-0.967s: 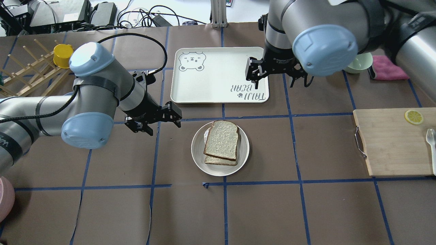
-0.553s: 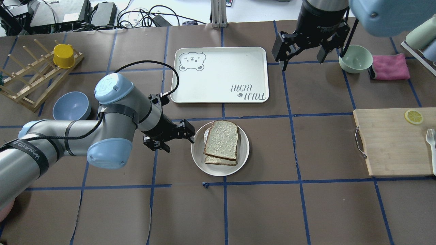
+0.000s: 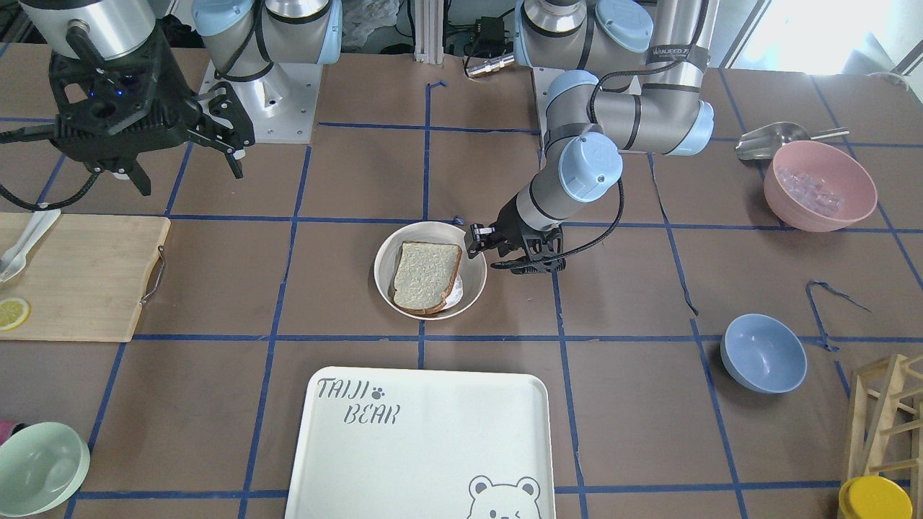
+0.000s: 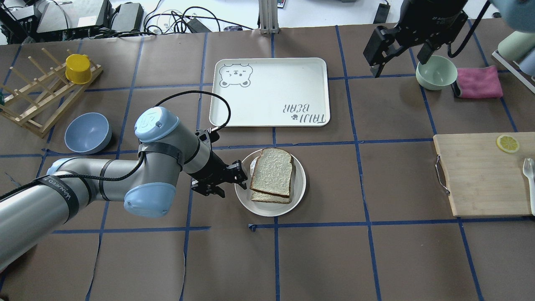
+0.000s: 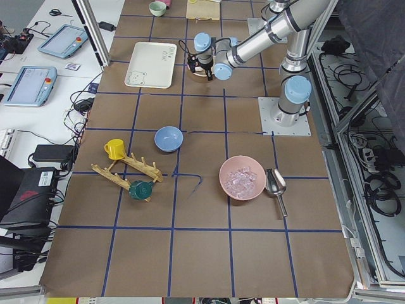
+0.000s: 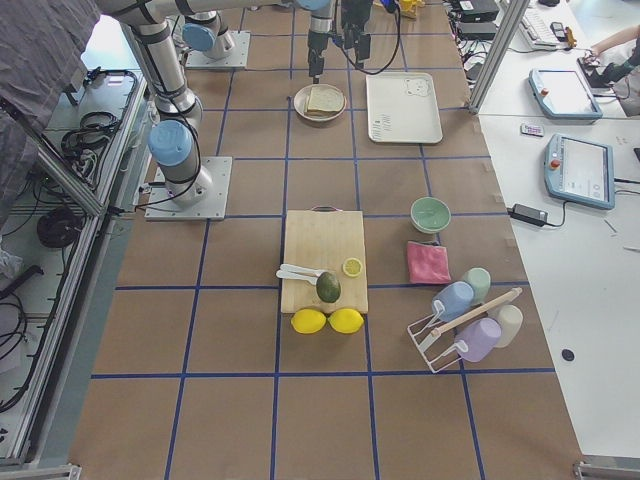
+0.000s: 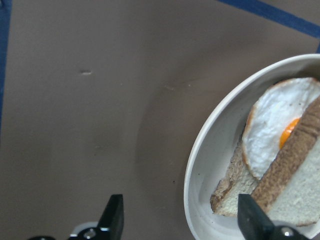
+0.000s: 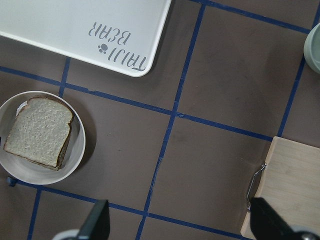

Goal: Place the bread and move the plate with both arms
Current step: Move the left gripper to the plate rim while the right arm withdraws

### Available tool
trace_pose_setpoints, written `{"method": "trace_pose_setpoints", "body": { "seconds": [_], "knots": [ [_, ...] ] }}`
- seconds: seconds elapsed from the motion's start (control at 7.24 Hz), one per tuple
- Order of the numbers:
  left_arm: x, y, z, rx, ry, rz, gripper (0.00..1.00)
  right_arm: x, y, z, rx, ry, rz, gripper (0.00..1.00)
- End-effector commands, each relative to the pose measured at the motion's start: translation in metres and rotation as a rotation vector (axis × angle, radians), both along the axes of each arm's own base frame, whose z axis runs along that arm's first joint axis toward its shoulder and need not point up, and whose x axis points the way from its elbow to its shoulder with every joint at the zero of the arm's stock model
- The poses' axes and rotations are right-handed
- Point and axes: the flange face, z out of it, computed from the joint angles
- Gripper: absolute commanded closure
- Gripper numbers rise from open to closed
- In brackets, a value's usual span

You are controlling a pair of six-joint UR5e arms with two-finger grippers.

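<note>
The dark-crusted bread (image 4: 272,171) lies on top of the stack in the cream plate (image 4: 271,210), over a fried egg (image 7: 272,125) and a paler slice (image 7: 232,195). My left gripper (image 4: 230,184) is open and low at the plate's left rim. In the left wrist view (image 7: 181,220) one finger stands outside the rim and one inside. It also shows in the front view (image 3: 494,252), beside the plate (image 3: 389,249) and bread (image 3: 425,267). My right gripper (image 4: 399,62) is open and empty, high at the back right. Its camera sees the plate (image 8: 80,150) and bread (image 8: 40,131) far below.
The white bear tray (image 4: 267,92) lies just behind the plate. A pale green bowl (image 4: 436,72) and pink cloth (image 4: 478,81) sit back right. A cutting board (image 4: 480,175) lies right. A blue bowl (image 4: 87,132) and a wooden rack with a yellow cup (image 4: 77,68) are on the left.
My left gripper has moved right and down to the plate's left rim, still open. My right gripper has drawn away from the tray to the back right and risen.
</note>
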Motion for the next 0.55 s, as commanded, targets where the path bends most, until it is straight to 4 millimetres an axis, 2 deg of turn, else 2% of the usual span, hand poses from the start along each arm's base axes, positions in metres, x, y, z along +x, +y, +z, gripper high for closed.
{"method": "trace_pose_setpoints", "body": {
  "seconds": [0.0, 0.14, 0.28, 0.41],
  "knots": [
    [-0.0020, -0.0001, -0.0089, 0.017, 0.000, 0.003, 0.62, -0.0072, -0.0010, -0.0067, 0.006, -0.001, -0.012, 0.00],
    [-0.0027, -0.0007, -0.0117, 0.022, 0.000, 0.002, 0.70, -0.0066, 0.0008, -0.0064, 0.009, 0.001, -0.009, 0.00],
    [-0.0027, -0.0009, -0.0143, 0.026, -0.001, 0.002, 0.83, -0.0058, 0.0016, -0.0056, 0.008, 0.001, -0.009, 0.00],
    [-0.0030, -0.0037, -0.0127, 0.014, 0.001, 0.002, 1.00, -0.0037, 0.0031, 0.0019, -0.007, -0.004, -0.014, 0.00]
  ]
}}
